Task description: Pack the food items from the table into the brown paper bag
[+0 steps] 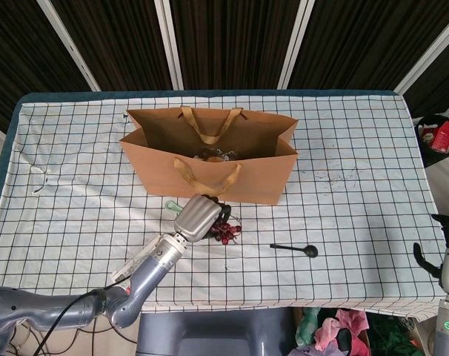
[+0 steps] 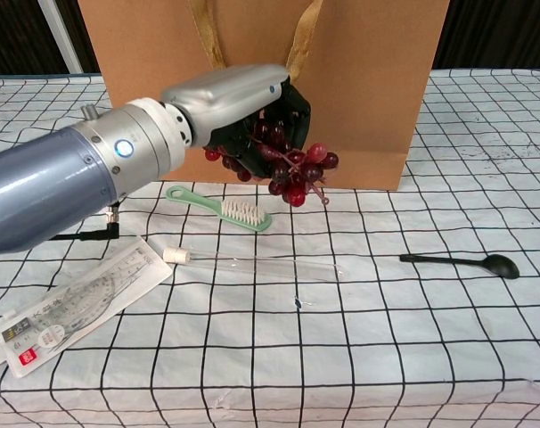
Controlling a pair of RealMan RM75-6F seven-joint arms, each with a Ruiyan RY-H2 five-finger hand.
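Observation:
My left hand (image 2: pixel 243 107) (image 1: pixel 198 216) holds a bunch of dark red grapes (image 2: pixel 288 165) (image 1: pixel 224 230) in the air, just in front of the brown paper bag (image 1: pixel 210 152) (image 2: pixel 368 80). The grapes hang below the fingers, clear of the table. The bag stands upright and open at mid-table, with some item (image 1: pixel 213 156) visible inside. My right hand (image 1: pixel 441 259) hangs off the table's right edge at the frame's lower right, away from everything; its fingers look apart and hold nothing.
A green scrubbing brush lies beneath the lifted hand. A clear tube (image 2: pixel 252 262), a packaged ruler set (image 2: pixel 69 308) and a black spoon (image 2: pixel 462 262) (image 1: pixel 295 248) lie on the checked tablecloth in front of the bag.

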